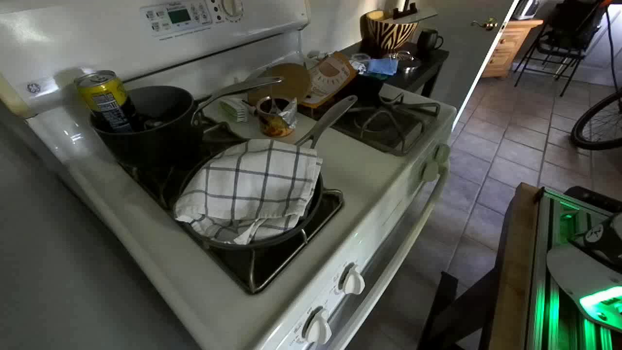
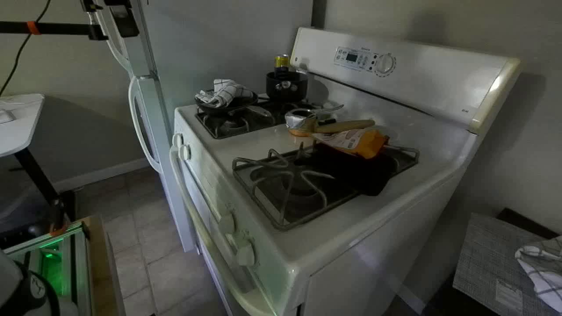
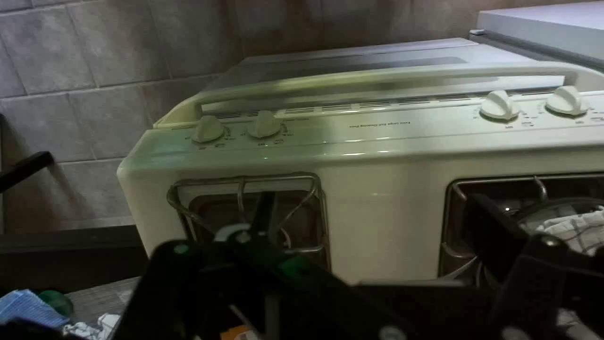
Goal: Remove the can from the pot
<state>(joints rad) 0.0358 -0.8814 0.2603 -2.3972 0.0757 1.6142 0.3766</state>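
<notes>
The yellow can with a metallic top leans in the dark pot, its lower part behind the rim and its upper part above it. The can and the pot also show in an exterior view, at the back of the stove by the fridge. My gripper is open and empty in the wrist view, its fingers wide apart above the stove front. The can and pot do not show in the wrist view. The fingers show in only one exterior view.
A pan with a checkered cloth stands in front of the pot, its handle reaching across the stove. A foil-topped cup, a round brown board and an orange bag lie beyond. The stove's back panel rises behind the pot.
</notes>
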